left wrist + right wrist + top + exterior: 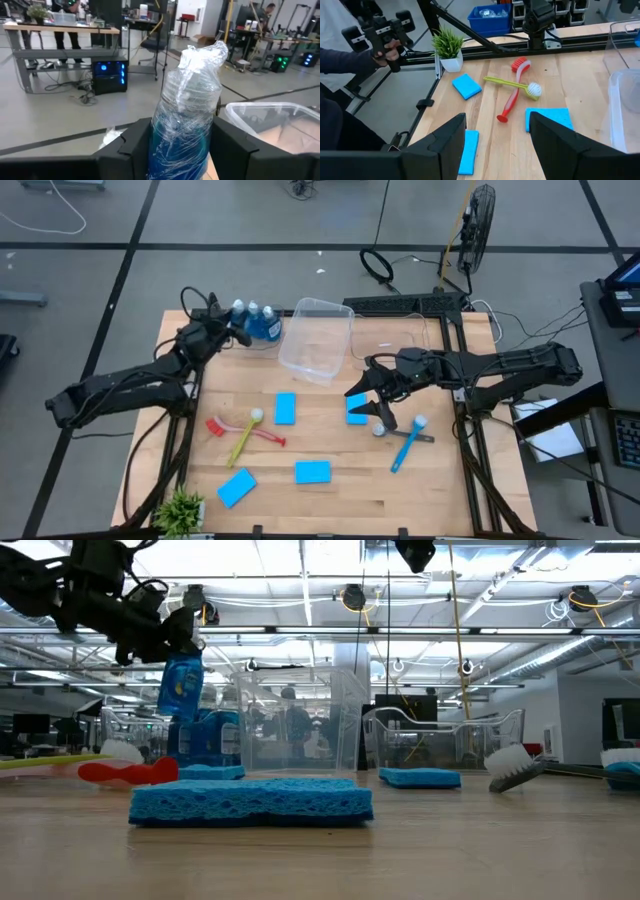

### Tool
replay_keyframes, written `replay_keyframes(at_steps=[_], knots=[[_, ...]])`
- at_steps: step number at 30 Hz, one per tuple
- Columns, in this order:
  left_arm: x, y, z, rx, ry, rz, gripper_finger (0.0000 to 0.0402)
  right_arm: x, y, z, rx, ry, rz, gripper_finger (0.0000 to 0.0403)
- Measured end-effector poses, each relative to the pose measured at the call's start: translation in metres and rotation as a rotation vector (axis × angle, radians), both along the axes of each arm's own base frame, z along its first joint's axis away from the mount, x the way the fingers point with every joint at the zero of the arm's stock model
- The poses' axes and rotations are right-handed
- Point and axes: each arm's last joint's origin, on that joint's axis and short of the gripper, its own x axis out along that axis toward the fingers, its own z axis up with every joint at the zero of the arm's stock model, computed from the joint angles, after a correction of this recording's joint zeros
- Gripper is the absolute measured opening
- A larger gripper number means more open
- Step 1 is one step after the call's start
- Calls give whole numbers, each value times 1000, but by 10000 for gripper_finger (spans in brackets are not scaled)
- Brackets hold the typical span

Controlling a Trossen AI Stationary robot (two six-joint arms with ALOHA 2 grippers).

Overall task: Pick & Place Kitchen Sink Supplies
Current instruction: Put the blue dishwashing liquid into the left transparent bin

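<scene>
Pale wooden surface [330,500] scattered with blue sponges [312,472], crossed red and yellow-green brushes [245,430], a blue brush [405,446], clear bin [318,338] at the far edge. Left claw [182,150] pinching a blue soap bottle [187,120], lifted clear above the far left corner beside two more bottles [262,323]. Right claw [497,135] spread, holding nothing, hovering over a sponge [357,410] near the middle.
</scene>
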Motion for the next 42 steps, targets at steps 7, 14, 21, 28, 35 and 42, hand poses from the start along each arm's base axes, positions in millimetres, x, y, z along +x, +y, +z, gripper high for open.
replay_keyframes(at_steps=[7, 14, 21, 28, 35, 42], knots=[[-4, 2, -11, -25, 25, -31, 163, 0, -2, 0, 75, 23, -107, 208], [-4, 2, -12, -2, 71, -45, 179, 1, -3, 0, 83, 25, -146, 208], [4, 8, -21, -29, 110, -47, 169, 1, -3, 0, 109, 31, -155, 208], [11, 14, -27, -16, 125, -51, 187, 1, -3, 0, 128, 36, -160, 208], [16, 17, -38, -66, 144, -56, 190, 1, -3, 0, 128, 35, -160, 208], [16, 18, -38, -66, 141, -50, 206, 1, -3, 0, 127, 35, -161, 208]])
